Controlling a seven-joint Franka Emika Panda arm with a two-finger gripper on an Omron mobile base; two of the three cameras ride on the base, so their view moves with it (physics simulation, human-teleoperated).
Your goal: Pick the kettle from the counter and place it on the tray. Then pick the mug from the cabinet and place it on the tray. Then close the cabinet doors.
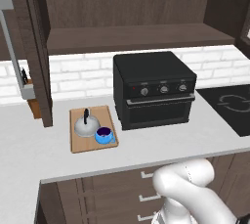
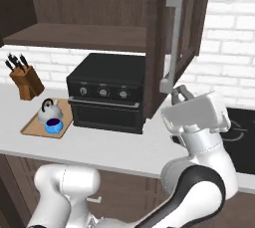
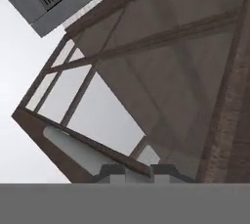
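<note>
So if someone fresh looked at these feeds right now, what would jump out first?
Probably the gripper raised at the lower end of the silver bar handle on the right-hand cabinet door, which stands open. Next, the black oven in the middle of the counter. Just left of it, the kettle and the blue mug sit together on the wooden tray.

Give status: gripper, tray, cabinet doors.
Gripper at right door's handle, grip unclear. Kettle and mug on tray. Both doors open; nothing blocking.
</note>
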